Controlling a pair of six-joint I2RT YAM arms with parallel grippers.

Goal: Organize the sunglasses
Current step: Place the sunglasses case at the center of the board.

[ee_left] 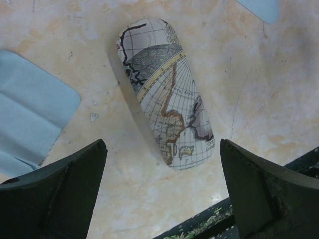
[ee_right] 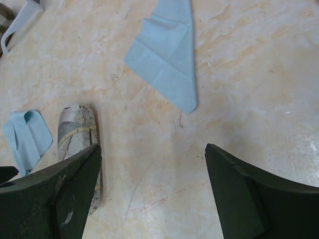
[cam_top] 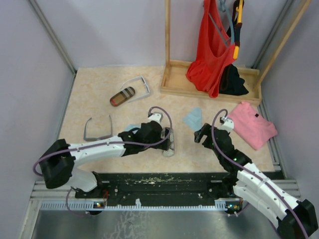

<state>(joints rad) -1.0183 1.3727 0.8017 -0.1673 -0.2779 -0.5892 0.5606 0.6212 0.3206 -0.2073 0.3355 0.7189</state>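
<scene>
From above, the left pincer [cam_top: 168,140] hangs with its fingers apart over a map-printed case [cam_top: 170,145], and it holds nothing. The dark wire pair [cam_top: 97,128] lies well off to that pincer's left, back alongside its own forearm. Its front runs crosswise and its thin arms point toward the far wall. The white pair [cam_top: 139,86] sits farther out, ahead and to the left of the same pincer, just beside a brown-striped case [cam_top: 122,96]. The right pincer [cam_top: 200,134] is also spread and empty, near a blue cloth [cam_top: 193,118], with both pairs well to its left, so the left arm is the nearer one to each. In the left wrist view, only the case lies ahead between the open fingers [ee_left: 75,189], with its long axis running slantwise away from them, and no sunglasses show. In the right wrist view, the spread fingers [ee_right: 249,194] frame bare tabletop, and a corner of the white pair [ee_right: 22,17] shows far ahead to the left. I judge that reaching the dark pair calls for the left arm to swing back to its left.
</scene>
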